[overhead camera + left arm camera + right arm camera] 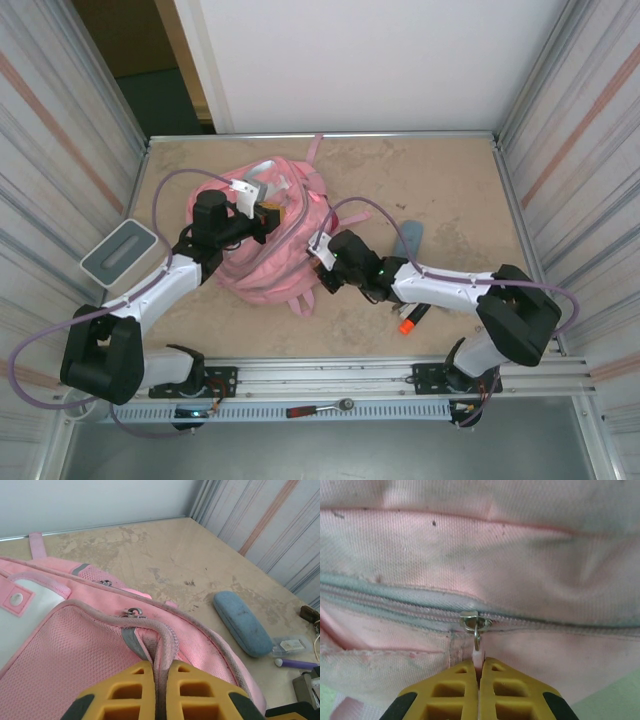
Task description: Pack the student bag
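Note:
The pink student bag (265, 275) lies in the middle of the table, slightly left. My left gripper (262, 222) rests on its upper part. In the left wrist view this gripper (160, 666) is shut on a raised, piped fold of the bag (75, 650) just below a small metal zip slider (132, 612). My right gripper (322, 250) meets the bag's right side. Seen from the right wrist, it (479, 662) is shut on the pale pink pull tab (478, 655) that hangs from a silver slider (475, 621) on the bag's (495, 545) closed grey-pink zip.
A blue glasses case (408, 238) (242, 622) lies right of the bag. An orange-capped marker (407, 325) sits beside the right forearm. A purple pen (297, 664) and a small clear case (290, 644) lie nearby. A grey-white box (118, 250) sits at the left wall.

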You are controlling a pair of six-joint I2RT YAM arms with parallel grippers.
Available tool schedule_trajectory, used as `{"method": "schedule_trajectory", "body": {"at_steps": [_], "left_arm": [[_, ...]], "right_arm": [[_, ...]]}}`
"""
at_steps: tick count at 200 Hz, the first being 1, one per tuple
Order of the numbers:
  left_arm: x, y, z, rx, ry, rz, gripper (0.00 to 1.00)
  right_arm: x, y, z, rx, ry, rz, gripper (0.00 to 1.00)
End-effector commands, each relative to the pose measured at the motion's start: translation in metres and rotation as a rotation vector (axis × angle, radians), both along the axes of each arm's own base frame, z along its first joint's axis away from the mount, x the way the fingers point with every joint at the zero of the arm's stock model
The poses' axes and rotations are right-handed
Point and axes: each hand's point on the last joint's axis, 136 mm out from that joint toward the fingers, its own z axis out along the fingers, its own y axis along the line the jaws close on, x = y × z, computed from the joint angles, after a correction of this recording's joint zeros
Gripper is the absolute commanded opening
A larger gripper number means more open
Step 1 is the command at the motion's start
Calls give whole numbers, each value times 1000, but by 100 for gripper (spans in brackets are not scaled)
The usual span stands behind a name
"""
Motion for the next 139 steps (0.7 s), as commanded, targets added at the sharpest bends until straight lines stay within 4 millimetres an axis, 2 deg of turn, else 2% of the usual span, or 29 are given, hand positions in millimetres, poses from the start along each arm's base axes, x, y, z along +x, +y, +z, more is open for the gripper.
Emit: {"method": "schedule_trajectory", "body": {"at_steps": [1, 34, 93, 139], "left_arm": [[9, -1, 36, -31, -117, 1, 0], [8, 0, 30, -5, -124, -6, 0], [0, 2, 26, 4, -128, -62, 0], [5, 7, 12, 56, -99, -69, 0]], "right_arm": [[-1, -5, 9, 44, 9, -9, 0], [5, -18, 12, 71, 32, -72, 0], [32, -59, 5, 79, 99, -298, 0], [43, -76, 16, 72, 50, -369, 0]]}}
